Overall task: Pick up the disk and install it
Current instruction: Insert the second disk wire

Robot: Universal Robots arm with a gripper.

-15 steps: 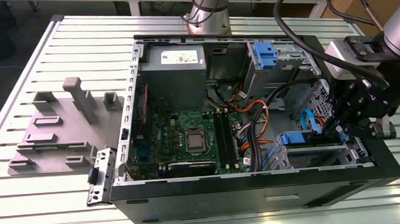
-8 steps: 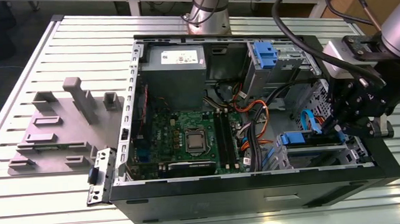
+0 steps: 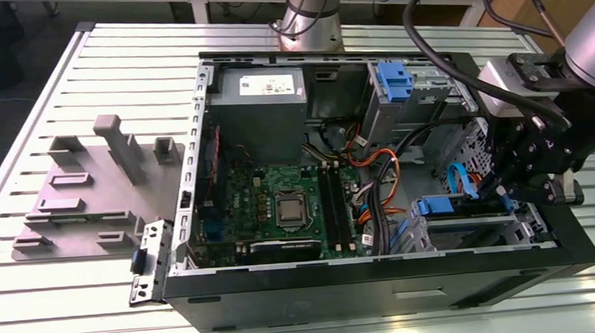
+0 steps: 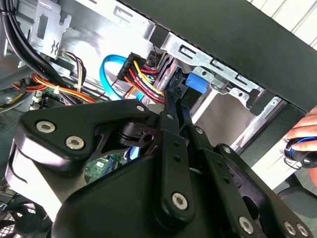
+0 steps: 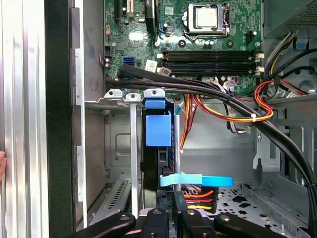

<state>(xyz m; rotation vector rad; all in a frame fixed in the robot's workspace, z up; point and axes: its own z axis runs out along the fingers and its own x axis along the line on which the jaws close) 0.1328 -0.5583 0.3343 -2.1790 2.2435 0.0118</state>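
At the exterior view's right, inside the open computer case (image 3: 378,170) on the slatted tabletop (image 3: 123,76): black hand (image 3: 500,191) lowered over the drive cage (image 3: 471,223), fingertips hidden behind linkages and cables. In the second wrist view, hand (image 4: 174,96) with fingers (image 4: 171,124) pressed together into one narrow stack, tips reaching a blue plastic piece (image 4: 195,82) at the cage edge; closed, though contact with anything held not clear. Disk (image 5: 158,131) seated on edge in the cage slot, seen in the first wrist view mainly as its blue carrier tab; metal body mostly hidden by cage wall. Hand (image 5: 171,218) cut off at frame edge there. Blue cable (image 5: 195,181) crossing just beside the disk's near end. Motherboard (image 3: 279,205) and grey power-supply box (image 3: 258,100) to the exterior view's left. Person's hand (image 4: 302,141) partly cut off, holding a dark object.
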